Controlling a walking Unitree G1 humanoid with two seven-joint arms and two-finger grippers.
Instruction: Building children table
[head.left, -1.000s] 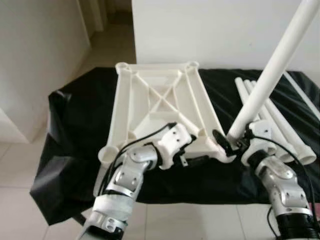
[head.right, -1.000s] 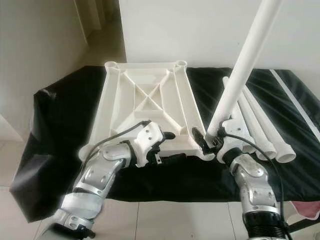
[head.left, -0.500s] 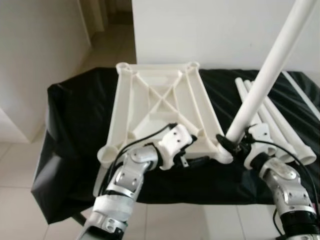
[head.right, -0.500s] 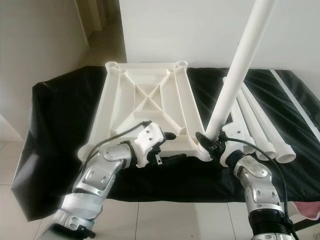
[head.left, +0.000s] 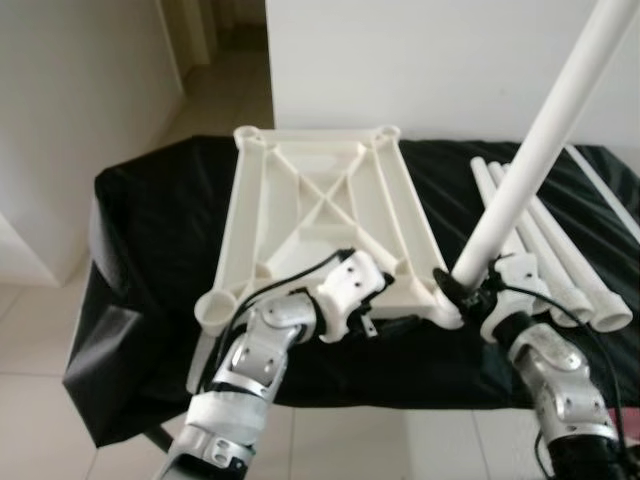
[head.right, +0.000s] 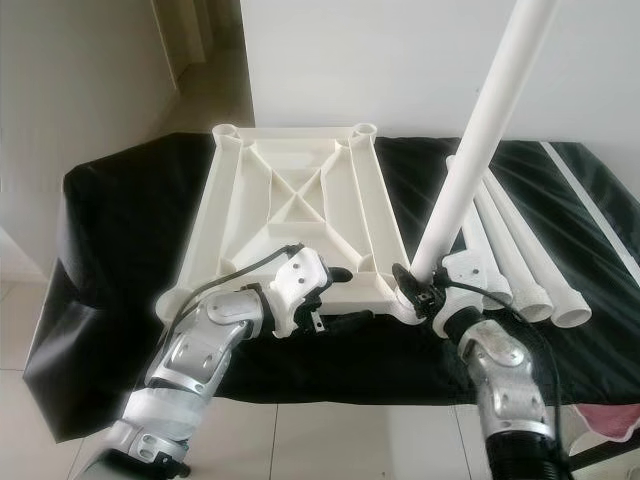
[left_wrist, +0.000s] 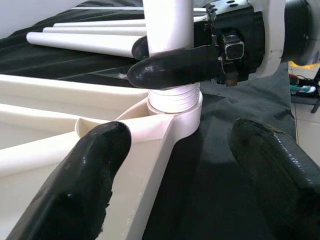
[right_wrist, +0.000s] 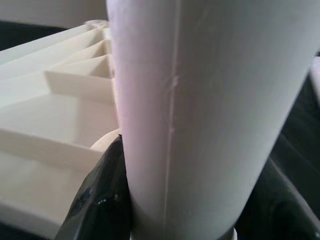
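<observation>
Right pincer (head.right: 420, 285) grips leg (head.right: 478, 150) in tabletop (head.right: 290, 215) socket

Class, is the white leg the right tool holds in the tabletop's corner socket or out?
In: the leg's threaded end sits inside the socket.

No text can be read anywhere. The white tabletop (head.left: 320, 215) bears no label, brand or number.

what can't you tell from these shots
- Top end of the held leg: cut off by the upper edge in both eye views.
- Thread depth in the corner socket: hidden inside it, left wrist view.
- Right tool far finger: hidden behind the leg.
- Left tool: tips dark against the black cloth.
</observation>
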